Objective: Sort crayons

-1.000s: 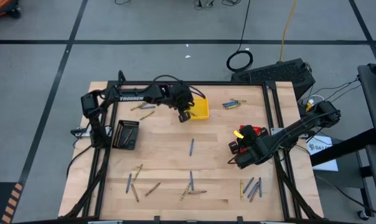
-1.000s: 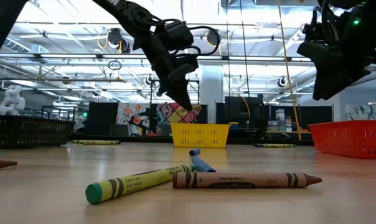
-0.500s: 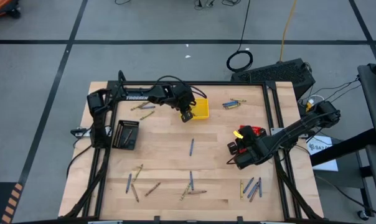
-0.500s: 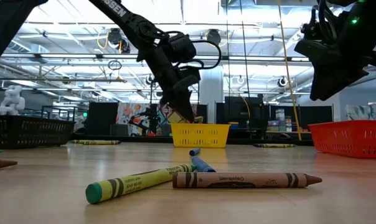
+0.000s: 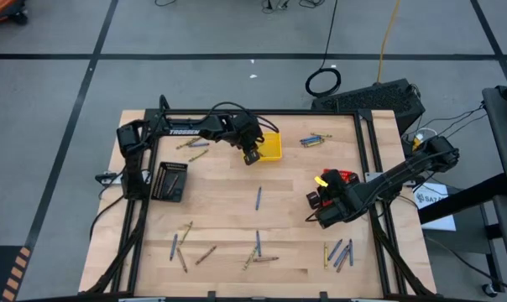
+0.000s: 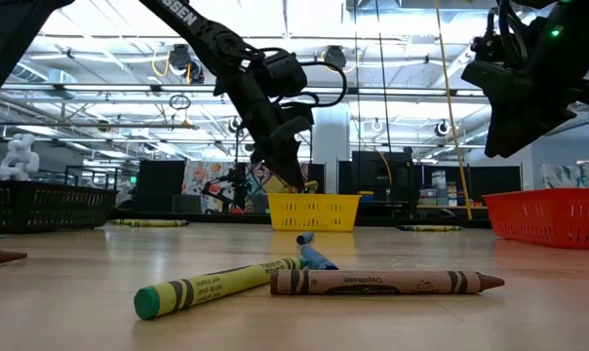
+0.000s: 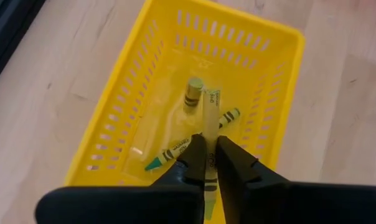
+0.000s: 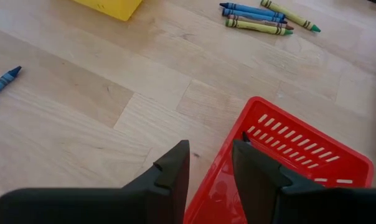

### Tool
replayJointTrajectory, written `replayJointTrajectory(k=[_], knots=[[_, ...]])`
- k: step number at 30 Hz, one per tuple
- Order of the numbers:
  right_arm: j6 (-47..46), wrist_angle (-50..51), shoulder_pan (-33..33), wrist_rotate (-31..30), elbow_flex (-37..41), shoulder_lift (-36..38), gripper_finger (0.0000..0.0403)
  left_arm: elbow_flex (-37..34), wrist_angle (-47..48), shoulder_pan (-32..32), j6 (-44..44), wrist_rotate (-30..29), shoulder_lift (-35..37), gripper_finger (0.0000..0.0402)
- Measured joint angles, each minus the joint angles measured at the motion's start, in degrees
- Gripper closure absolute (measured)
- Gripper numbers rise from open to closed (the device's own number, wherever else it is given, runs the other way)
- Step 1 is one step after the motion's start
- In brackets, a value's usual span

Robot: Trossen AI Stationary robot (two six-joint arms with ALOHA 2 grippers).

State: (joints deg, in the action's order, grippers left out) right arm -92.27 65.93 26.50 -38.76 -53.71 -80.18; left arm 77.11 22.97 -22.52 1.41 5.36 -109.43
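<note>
Yellow crayon point(image 7: 209, 134) (lower end green) between left gripper point(image 7: 210, 163) fingers

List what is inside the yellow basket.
Inside the yellow basket: one crayon lying flat, another standing on end. The left gripper holds a yellow crayon above them, covering part of the floor.

Place: large open lab or workshop hall.
Ceiling: exposed trusses point(image 6: 129, 93), strip lights.
Floor: grey concrete point(image 5: 60, 92) with dark taped lines.
Bench: wooden table point(image 5: 228, 218) in black frame.
Background: hanging cables point(image 6: 449, 107), colourful mural point(image 6: 216, 180).
</note>
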Motion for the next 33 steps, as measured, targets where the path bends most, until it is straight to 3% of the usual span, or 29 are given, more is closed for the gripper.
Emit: replayJointTrajectory(k=[11, 22, 29, 33], knots=[[0.03, 0.02, 0.00, -0.02, 0.00, 0.00, 0.0295, -0.01, -0.18, -0.01, 0.79, -1.68, 0.00, 0.0308], [4.27, 0.04, -0.09, 0.00, 0.00, 0.00, 0.0295, -0.03, 7.13, 3.43, 2.65, -2.02, 1.55, 0.0299], [5.18, -0.46, -0.31, -0.13, 0.00, 0.04, 0.0296, -0.06, 11.36, 8.82, 7.05, -13.27, 5.30, 0.0299], [7.42, -1.02, -0.85, -0.39, 0.00, 0.04, 0.0296, -0.03, 13.79, 10.88, 6.56, -14.66, 8.80, 0.0299]])
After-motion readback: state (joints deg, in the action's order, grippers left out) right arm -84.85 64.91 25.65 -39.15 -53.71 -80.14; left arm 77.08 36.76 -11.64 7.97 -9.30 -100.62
